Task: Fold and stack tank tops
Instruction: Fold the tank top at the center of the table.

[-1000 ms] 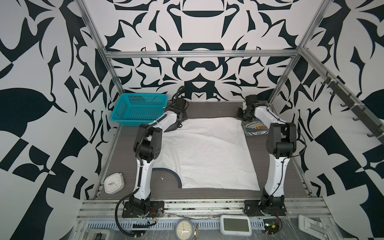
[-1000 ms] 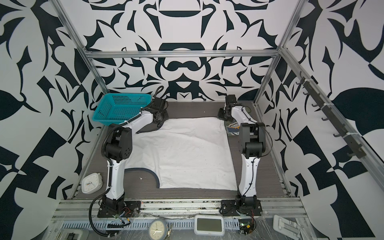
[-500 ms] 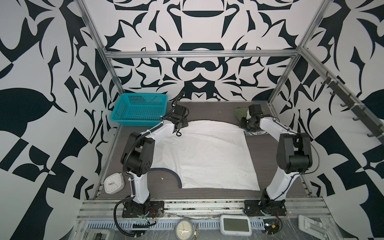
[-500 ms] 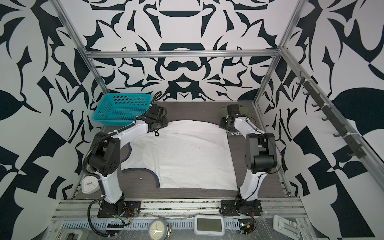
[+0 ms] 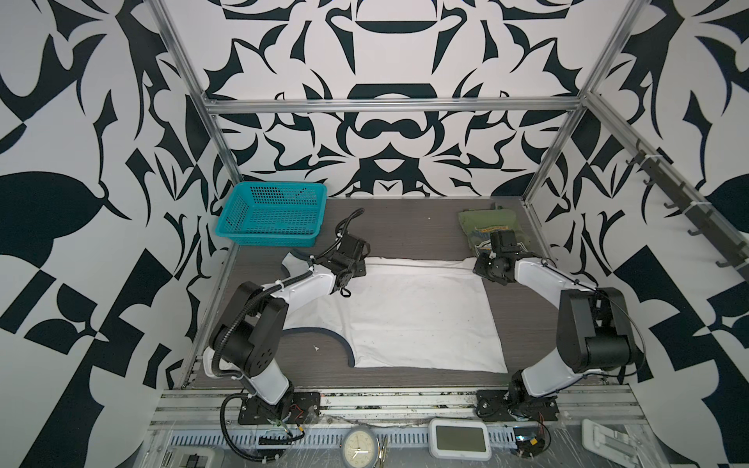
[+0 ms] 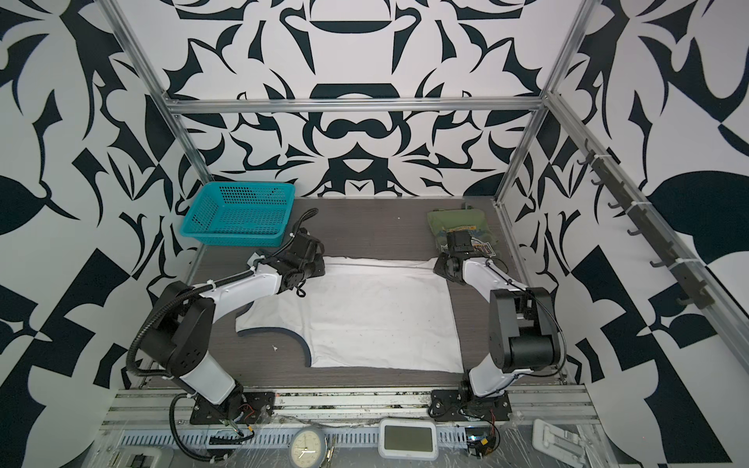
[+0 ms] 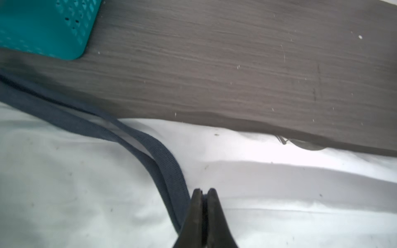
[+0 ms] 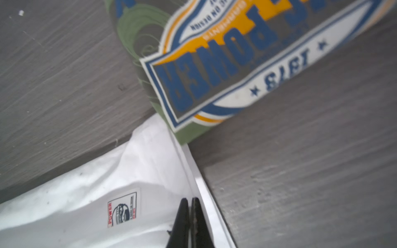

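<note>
The white tank top lies spread with its far edge lifted, its navy-trimmed armhole towards the front left. At the far left edge my left gripper is shut on it, right beside the navy trim. My right gripper is shut on its far right hem corner, near a small sewn label. The olive green tank top sits folded at the back right, graphic up, touching that corner.
A teal mesh basket stands at the back left, close to my left wrist. Metal frame posts bound the table. A clock and a timer lie on the front rail. A white scrap lies by the armhole.
Both grippers have come towards the front, bringing the white top's far edge with them. Both elbows have dropped lower and outward. The olive top, earlier behind the right arm, now shows.
</note>
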Available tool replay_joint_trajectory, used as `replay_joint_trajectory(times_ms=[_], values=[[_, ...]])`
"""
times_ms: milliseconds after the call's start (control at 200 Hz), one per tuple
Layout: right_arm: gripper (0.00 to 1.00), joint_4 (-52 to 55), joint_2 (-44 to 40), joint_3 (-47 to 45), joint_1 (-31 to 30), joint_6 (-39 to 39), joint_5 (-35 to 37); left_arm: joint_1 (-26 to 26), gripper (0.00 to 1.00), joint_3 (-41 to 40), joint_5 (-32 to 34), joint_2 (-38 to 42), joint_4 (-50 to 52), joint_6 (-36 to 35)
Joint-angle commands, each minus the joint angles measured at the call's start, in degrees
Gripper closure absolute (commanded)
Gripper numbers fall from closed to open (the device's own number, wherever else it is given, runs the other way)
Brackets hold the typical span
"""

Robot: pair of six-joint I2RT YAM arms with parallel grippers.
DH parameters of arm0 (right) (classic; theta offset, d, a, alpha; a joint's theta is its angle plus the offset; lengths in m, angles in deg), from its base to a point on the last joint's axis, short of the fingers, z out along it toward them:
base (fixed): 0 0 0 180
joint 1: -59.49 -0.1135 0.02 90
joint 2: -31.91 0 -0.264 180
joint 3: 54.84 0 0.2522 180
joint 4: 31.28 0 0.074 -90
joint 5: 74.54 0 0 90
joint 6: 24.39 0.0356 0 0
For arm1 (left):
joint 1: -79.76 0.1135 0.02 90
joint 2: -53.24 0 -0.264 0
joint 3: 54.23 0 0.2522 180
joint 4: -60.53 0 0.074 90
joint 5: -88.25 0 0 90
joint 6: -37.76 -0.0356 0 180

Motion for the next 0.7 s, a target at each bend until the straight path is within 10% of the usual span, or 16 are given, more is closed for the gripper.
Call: replay_joint_trajectory(times_ms=[0,120,370,695], values=[[1.00,-1.43,-2.54,-2.11,0.16,2.30,3.65,-1.38,0.93,-3.96,0.67,2.41,-2.28,2.05],[0.97,-0.90,-2.76,-3.97,0.82,3.01,3.13,-3.39,0.90,-9.07,1.46,4.71,-3.04,4.82],[0.45,4.01,-9.49,-3.66,1.67,4.59,3.86,-4.71,0.55,-13.58,3.15,12.21,-2.03,7.72],[0.41,4.19,-6.40,2.70,-4.31,0.85,-5.57,-4.72,0.46,1.29,-2.06,2.44,4.79,5.04]])
